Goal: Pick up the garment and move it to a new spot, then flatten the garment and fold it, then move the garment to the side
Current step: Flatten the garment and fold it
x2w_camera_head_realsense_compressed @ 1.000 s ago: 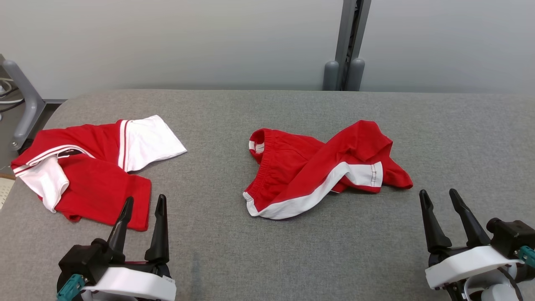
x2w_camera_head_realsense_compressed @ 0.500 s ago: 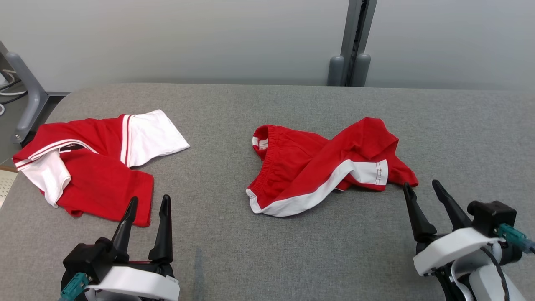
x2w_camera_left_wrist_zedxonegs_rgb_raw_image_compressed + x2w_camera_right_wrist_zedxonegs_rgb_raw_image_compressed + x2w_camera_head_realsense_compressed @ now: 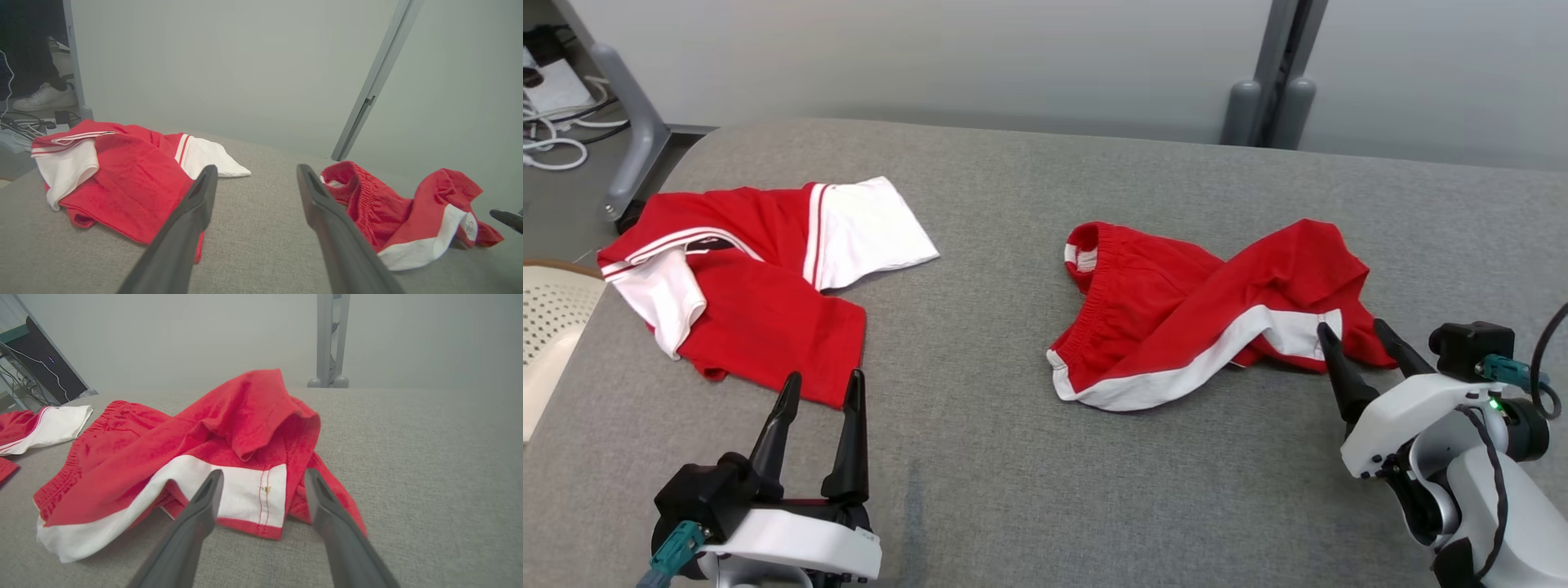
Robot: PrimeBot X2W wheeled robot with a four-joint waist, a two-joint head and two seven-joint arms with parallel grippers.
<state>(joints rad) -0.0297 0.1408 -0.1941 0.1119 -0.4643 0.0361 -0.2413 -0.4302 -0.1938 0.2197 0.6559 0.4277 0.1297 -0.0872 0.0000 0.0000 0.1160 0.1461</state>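
Red shorts, crumpled on grey table: right end just beyond right gripper, jaws wide, empty.

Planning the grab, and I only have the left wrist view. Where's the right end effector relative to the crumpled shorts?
Observer: The right end effector is open, fingertips pointed at the shorts' white hem panel. Nothing is gripped, and I can't tell whether it touches the fabric.
Operator: Fabric clean there?
Observer: No. A small brownish spot sits on that panel, beside the red stitching.
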